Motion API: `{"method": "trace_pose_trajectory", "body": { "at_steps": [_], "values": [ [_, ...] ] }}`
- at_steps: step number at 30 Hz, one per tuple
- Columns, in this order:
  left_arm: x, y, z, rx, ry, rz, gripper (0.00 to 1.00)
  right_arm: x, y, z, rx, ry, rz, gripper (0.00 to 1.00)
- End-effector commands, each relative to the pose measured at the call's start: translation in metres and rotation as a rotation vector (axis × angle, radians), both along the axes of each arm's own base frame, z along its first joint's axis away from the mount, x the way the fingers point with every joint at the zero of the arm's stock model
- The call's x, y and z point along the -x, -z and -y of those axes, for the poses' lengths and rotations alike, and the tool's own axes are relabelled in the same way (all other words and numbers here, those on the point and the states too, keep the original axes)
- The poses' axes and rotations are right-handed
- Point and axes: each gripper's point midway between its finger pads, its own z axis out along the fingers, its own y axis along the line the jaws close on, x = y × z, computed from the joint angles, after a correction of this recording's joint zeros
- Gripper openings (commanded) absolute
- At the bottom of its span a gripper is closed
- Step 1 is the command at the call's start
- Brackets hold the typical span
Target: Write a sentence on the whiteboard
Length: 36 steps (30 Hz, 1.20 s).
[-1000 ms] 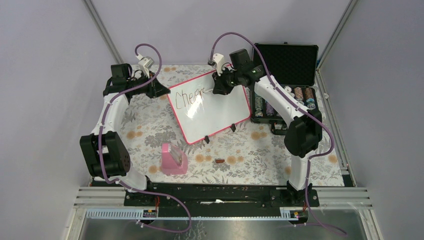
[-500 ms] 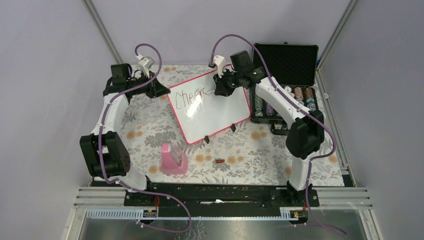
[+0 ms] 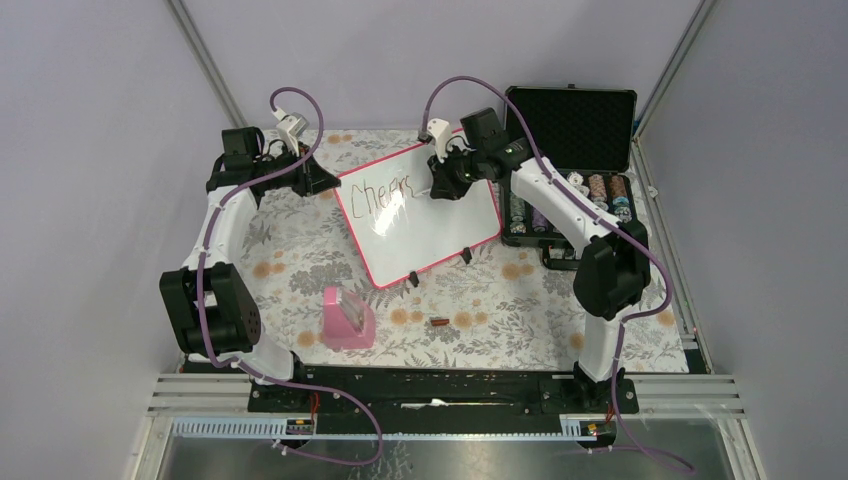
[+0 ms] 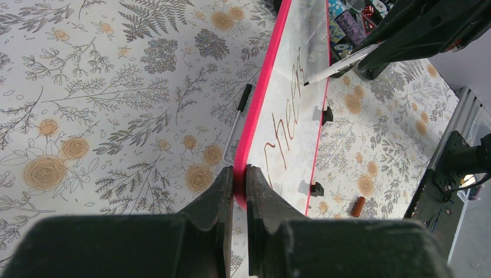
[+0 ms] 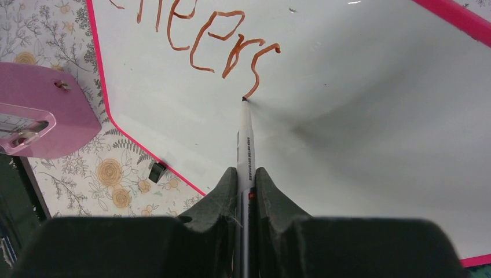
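Observation:
The whiteboard (image 3: 440, 225) with its pink-red frame lies tilted on the floral table. My left gripper (image 3: 326, 181) is shut on its left frame edge; the left wrist view shows the jaws (image 4: 239, 174) pinching the pink rim (image 4: 255, 110). My right gripper (image 3: 438, 188) is shut on a white marker (image 5: 246, 145), held over the board (image 5: 370, 116). The marker tip touches the board at the foot of the last letter. The sentence (image 5: 214, 37) reads "Cheers" in reddish-brown strokes, also visible as the sentence (image 4: 289, 110) in the left wrist view.
A pink block (image 3: 347, 318) stands near the table's front. A small brown cap (image 3: 438, 322) lies right of it. An open black case (image 3: 575, 120) with poker chips sits at the back right, just beyond the board. A thin white wire leg of the board's stand shows behind the board.
The right gripper has shifted slightly down the board with the marker, and the last letter "s" has been added. The left gripper and board have not moved.

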Motion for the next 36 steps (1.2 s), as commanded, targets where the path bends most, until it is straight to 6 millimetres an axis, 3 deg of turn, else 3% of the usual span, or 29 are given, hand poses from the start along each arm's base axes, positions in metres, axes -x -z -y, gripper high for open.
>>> {"method": "trace_pose_trajectory", "body": {
  "at_steps": [1, 12, 20, 26, 36],
  "values": [
    [0.013, -0.008, 0.019, 0.006, 0.074, 0.019, 0.00, 0.006, -0.012, -0.009, -0.015, -0.026, 0.037, 0.00],
    [0.013, -0.007, 0.020, 0.002, 0.073, 0.020, 0.00, 0.012, -0.035, -0.028, -0.059, -0.067, 0.050, 0.00],
    [0.013, -0.007, 0.019, -0.005, 0.066, 0.021, 0.00, 0.027, -0.060, -0.019, -0.093, -0.085, 0.065, 0.00],
    [0.014, -0.005, 0.018, -0.018, 0.064, 0.014, 0.00, 0.026, -0.067, -0.007, -0.115, -0.069, 0.060, 0.00],
    [0.016, -0.004, 0.017, -0.025, 0.064, 0.001, 0.22, 0.014, -0.069, 0.018, -0.124, -0.026, 0.060, 0.00]
  ]
}}
